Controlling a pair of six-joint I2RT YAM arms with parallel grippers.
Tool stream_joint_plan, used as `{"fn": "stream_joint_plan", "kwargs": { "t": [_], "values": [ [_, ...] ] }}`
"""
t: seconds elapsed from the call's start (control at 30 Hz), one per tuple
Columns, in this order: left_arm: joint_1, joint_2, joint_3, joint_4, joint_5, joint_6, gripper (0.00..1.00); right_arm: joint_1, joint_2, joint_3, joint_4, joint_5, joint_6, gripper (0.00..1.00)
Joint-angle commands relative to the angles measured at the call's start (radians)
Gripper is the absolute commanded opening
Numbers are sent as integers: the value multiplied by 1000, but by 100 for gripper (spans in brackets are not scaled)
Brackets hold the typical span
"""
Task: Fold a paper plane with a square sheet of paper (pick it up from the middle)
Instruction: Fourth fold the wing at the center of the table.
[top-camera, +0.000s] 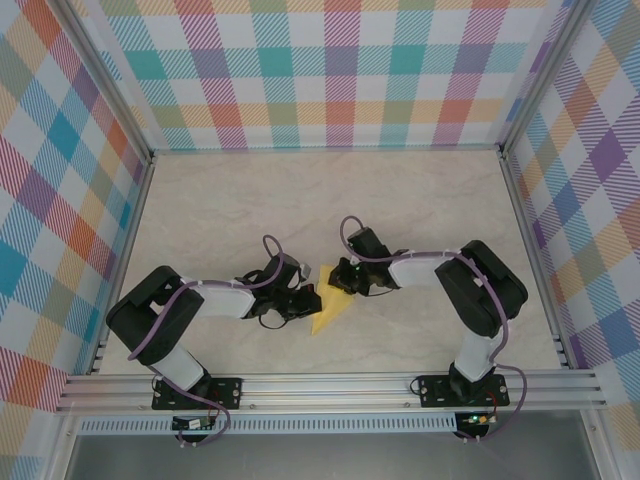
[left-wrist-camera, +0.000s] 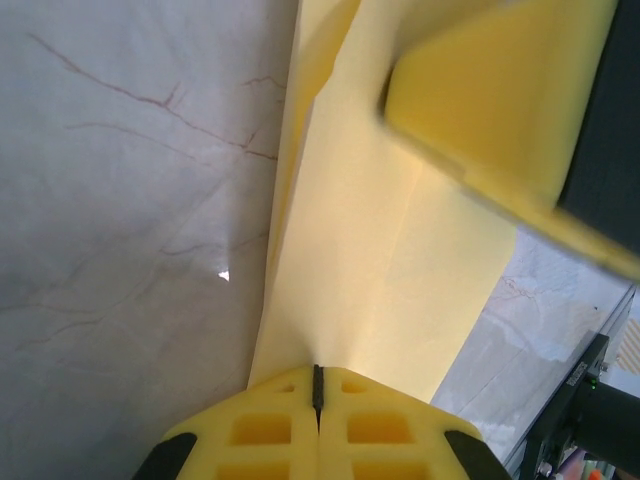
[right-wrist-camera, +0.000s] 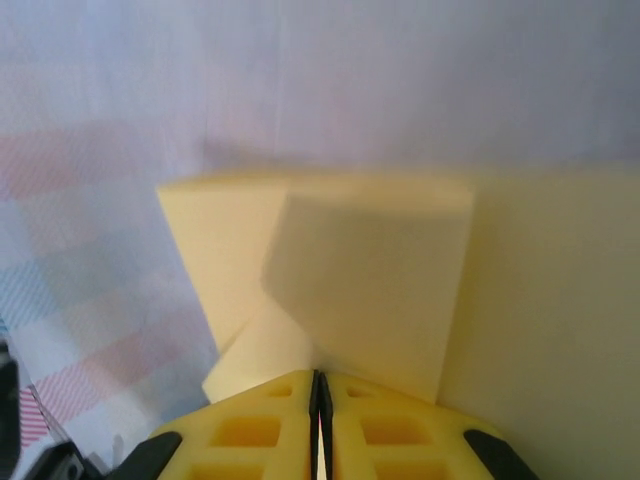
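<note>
The pale-yellow sheet of paper (top-camera: 330, 308), folded into layers, lies on the marble table between my two arms, its narrow end pointing toward the near edge. My left gripper (top-camera: 308, 296) is shut on its left side. In the left wrist view the paper (left-wrist-camera: 400, 260) runs straight out of the closed left gripper (left-wrist-camera: 318, 385), and a yellow finger (left-wrist-camera: 490, 110) of the right gripper sits at its far end. My right gripper (top-camera: 345, 283) is slightly open at the paper's upper edge. In the right wrist view, folded flaps (right-wrist-camera: 370, 290) spread out from the slightly open right gripper (right-wrist-camera: 318, 390).
Checkered cloth walls (top-camera: 340, 70) enclose the table on three sides, behind aluminium posts. A metal rail (top-camera: 330, 385) runs along the near edge where both arm bases are bolted. Bare marble table top (top-camera: 330, 200) stretches behind the grippers.
</note>
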Motion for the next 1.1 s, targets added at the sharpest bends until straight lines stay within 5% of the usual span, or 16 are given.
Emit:
{"fn": "stream_joint_plan", "kwargs": {
  "t": [0.0,0.37,0.6,0.77,1.07],
  "values": [
    [-3,88,-63,-219,-104,33,0,-77,40,36,-35,99,-57,14],
    [-5,83,-71,-219,-103,39,0,-178,84,127,-73,57,-123,14],
    [-5,82,-70,-213,-100,37,0,-186,-30,156,-127,18,-151,16],
    [-7,82,-68,-204,-93,36,0,-131,-113,81,-47,-56,-118,16],
    [-8,69,-51,-203,-59,45,0,2,-41,-14,57,-79,-11,9]
  ]
}}
